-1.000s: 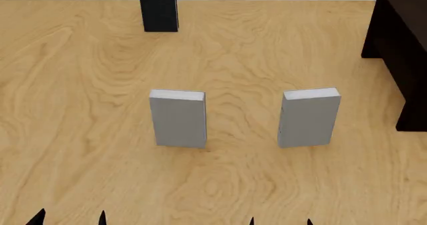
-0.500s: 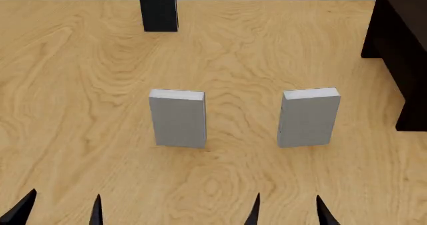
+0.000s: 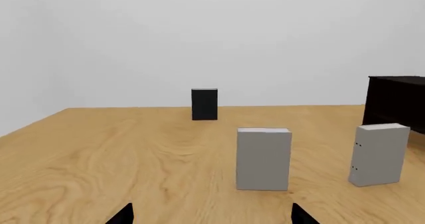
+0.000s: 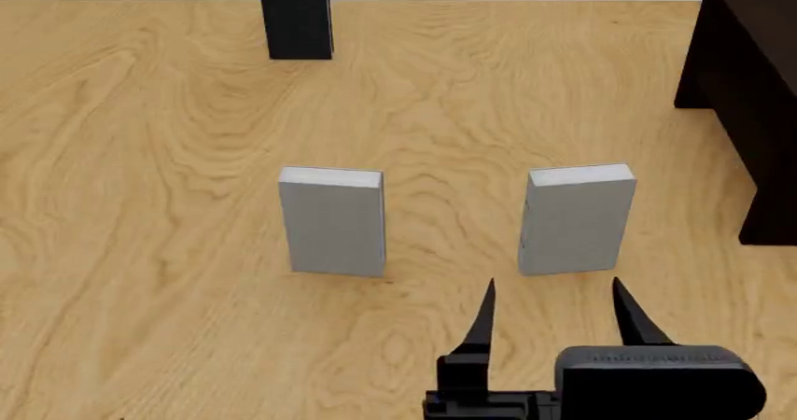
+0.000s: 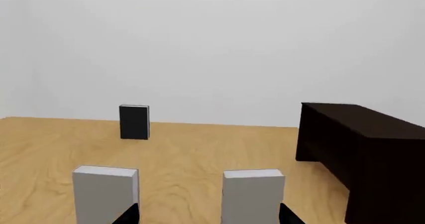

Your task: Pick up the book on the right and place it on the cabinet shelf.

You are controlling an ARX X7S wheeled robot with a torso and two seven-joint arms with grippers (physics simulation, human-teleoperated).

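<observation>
Approach step in hand. Right gripper (image 4: 553,301) seen with jaws open, just short of book (image 4: 576,219), not touching. Book stands upright on table (image 4: 149,205), right of 2nd grey book (image 4: 332,221), near cabinet (image 4: 748,84). Next move judged: advance so jaws straddle book, then close. Left gripper (image 3: 211,215) open.

The cabinet (image 4: 748,93) is running off the head view's right edge, its shelf hidden. The right gripper (image 4: 554,308) is being cropped at the bottom edge there. The left gripper (image 3: 211,214) is showing only two fingertips
</observation>
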